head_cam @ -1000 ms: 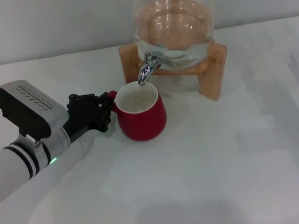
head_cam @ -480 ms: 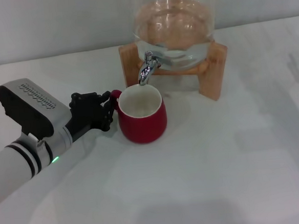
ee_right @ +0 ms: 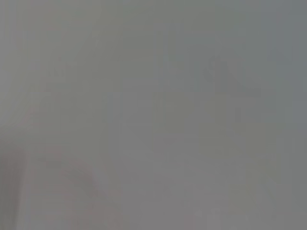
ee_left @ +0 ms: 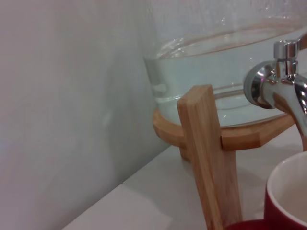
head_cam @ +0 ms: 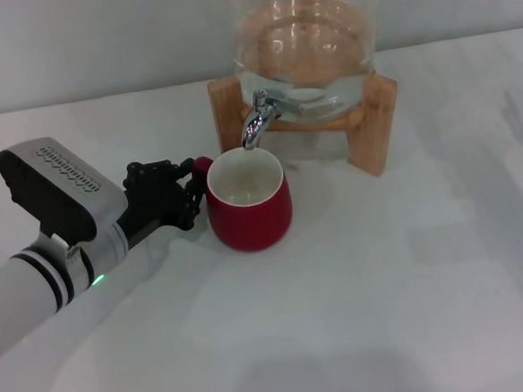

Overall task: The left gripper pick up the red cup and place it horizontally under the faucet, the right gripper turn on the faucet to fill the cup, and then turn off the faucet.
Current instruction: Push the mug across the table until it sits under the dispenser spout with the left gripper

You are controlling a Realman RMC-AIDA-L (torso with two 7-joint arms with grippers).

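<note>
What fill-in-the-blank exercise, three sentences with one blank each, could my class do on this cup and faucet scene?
1. The red cup stands upright with its mouth under the spout of the ____.
2. The left end effector is at the cup's ____.
3. The glass jar rests on a stand made of ____.

Missing words: faucet; handle; wood

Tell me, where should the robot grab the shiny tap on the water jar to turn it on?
Best at the small lever on top of the faucet, probably pinched from above, since it sticks up free above the spout. The red cup sits just below, with the left gripper at its handle, so coming from the robot's right side looks clearer. The right gripper is out of view.
</note>
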